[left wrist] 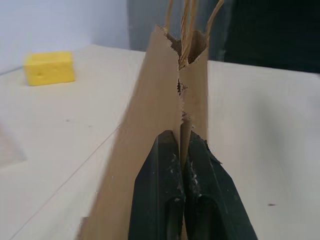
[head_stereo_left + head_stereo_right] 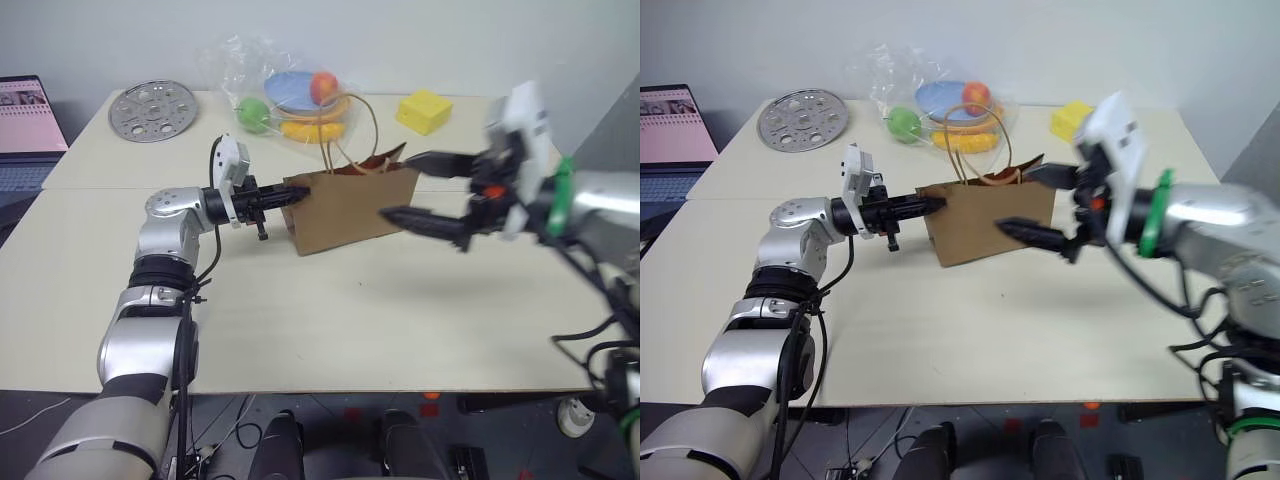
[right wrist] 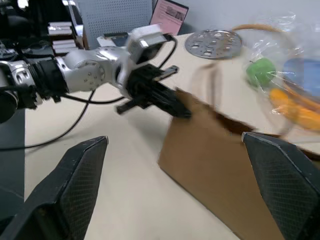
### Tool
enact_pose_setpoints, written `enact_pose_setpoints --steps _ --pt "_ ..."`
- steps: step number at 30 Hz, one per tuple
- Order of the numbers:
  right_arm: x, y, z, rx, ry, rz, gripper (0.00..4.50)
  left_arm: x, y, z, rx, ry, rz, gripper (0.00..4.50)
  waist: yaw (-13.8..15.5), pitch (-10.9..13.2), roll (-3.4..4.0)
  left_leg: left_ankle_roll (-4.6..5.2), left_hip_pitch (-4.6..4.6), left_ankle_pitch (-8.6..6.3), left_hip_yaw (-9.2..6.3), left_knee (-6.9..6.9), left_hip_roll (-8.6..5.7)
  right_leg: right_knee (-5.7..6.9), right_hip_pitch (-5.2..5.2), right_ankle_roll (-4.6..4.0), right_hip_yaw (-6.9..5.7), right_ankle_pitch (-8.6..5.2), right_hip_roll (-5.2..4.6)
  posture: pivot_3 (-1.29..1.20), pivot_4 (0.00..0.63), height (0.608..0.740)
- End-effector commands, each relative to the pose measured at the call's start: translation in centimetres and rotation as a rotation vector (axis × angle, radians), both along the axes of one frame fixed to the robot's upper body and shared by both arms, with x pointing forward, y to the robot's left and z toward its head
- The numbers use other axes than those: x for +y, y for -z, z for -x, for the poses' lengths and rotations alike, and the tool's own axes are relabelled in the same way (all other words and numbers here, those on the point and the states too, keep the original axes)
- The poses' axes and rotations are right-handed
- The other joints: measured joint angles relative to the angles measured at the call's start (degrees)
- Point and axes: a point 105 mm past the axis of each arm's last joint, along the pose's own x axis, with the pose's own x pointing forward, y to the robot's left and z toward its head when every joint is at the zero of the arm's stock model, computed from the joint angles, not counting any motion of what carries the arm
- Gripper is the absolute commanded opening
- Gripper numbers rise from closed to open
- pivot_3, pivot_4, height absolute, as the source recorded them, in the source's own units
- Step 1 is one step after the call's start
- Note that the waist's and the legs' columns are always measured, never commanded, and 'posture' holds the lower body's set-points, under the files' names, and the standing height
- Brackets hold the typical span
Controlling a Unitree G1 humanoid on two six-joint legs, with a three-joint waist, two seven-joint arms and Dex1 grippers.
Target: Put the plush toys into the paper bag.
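Note:
The brown paper bag [image 2: 350,205] stands upright in the middle of the table, its tan loop handles [image 2: 362,125] sticking up. My left gripper [image 2: 295,195] reaches in level from the left and is shut on the bag's left edge; the left wrist view shows both black fingers [image 1: 160,190] pinching the paper fold [image 1: 182,125]. Raised beside the bag's right side, my right gripper [image 2: 398,185] is open with nothing between its fingers. The right wrist view looks across the bag [image 3: 215,165] at my left gripper [image 3: 175,105]. The plush toys are hidden.
Behind the bag lies a clear plastic bag of toy fruit [image 2: 295,95]. A yellow block [image 2: 423,110] sits at the back right, a perforated metal disc [image 2: 152,108] at the back left, and a laptop [image 2: 25,125] beyond the left edge.

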Motion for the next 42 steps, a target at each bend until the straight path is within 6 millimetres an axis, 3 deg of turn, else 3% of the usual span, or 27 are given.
enact_pose_setpoints --steps 1,10,17,20,26,32,35,37,42 --pt "-0.4 -1.0 1.9 0.002 -0.075 0.039 4.5 -1.0 -2.7 2.0 -0.063 0.173 -0.016 0.03 0.0 0.0 0.0 0.0 0.0 0.0 -0.03 -0.01 0.0 0.02 -0.02 0.0 -0.03 0.0 0.0 0.0 0.15 0.74" --pt "-0.4 0.4 3.0 0.1 -0.116 0.08 4.5 -2.3 -0.5 1.3 -0.067 0.194 -0.042 0.03 -0.1 0.0 0.0 0.0 -0.02 0.0 -0.01 0.15 0.01 0.07 -0.02 0.0 -0.01 -0.01 0.01 0.0 0.15 0.74" --pt "-0.2 0.6 2.8 0.105 -0.102 0.071 4.5 -1.9 1.2 1.4 -0.05 0.186 -0.07 0.03 -0.1 0.0 0.0 0.0 -0.04 0.0 -0.03 0.1 0.01 0.08 -0.05 0.0 -0.03 -0.01 0.01 0.0 0.15 0.74" --pt "-0.1 0.8 2.5 0.105 -0.097 0.072 4.5 -1.8 0.8 1.2 -0.049 0.176 -0.056 0.66 -0.1 0.0 0.0 0.0 -0.04 0.0 -0.03 0.11 0.01 0.08 -0.04 0.0 -0.02 -0.01 0.01 0.0 0.15 0.74" --pt "-0.1 1.0 1.9 0.102 -0.098 0.064 4.5 -0.5 -1.2 0.6 -0.076 0.128 -0.068 2.53 -0.1 0.0 0.0 0.01 -0.05 0.0 -0.03 0.12 0.01 0.08 -0.05 0.0 -0.03 -0.01 0.01 0.0 0.15 0.74" --pt "-0.7 1.6 1.7 0.109 -0.09 0.064 4.5 2.8 -3.7 1.6 -0.084 0.058 -0.105 4.4 -0.3 0.0 0.0 0.01 -0.07 0.0 -0.04 0.1 0.01 0.11 -0.1 0.0 -0.02 -0.01 0.01 0.0 0.15 0.74" --pt "-1.5 1.9 1.5 0.118 -0.06 0.072 4.5 5.1 -5.1 2.5 -0.076 -0.021 -0.143 4.45 -0.4 0.0 0.01 0.0 -0.11 0.0 -0.03 0.09 0.01 0.12 -0.17 0.0 -0.01 -0.01 0.01 0.0 0.15 0.74" --pt "-3.3 3.0 0.9 0.137 0.015 0.089 4.5 6.7 -5.8 3.0 -0.112 -0.144 -0.248 4.45 -0.3 0.0 0.01 0.0 -0.12 0.0 -0.04 0.07 0.02 0.14 -0.19 0.0 -0.02 -0.01 0.01 0.0 0.15 0.74" --pt "-5.6 5.0 0.3 0.157 0.11 0.094 4.5 7.5 -6.8 5.2 -0.132 -0.194 -0.292 4.45 0.2 0.0 0.01 0.0 -0.12 0.01 -0.03 0.11 0.02 0.16 -0.17 0.01 -0.02 -0.01 0.0 0.0 0.15 0.74"
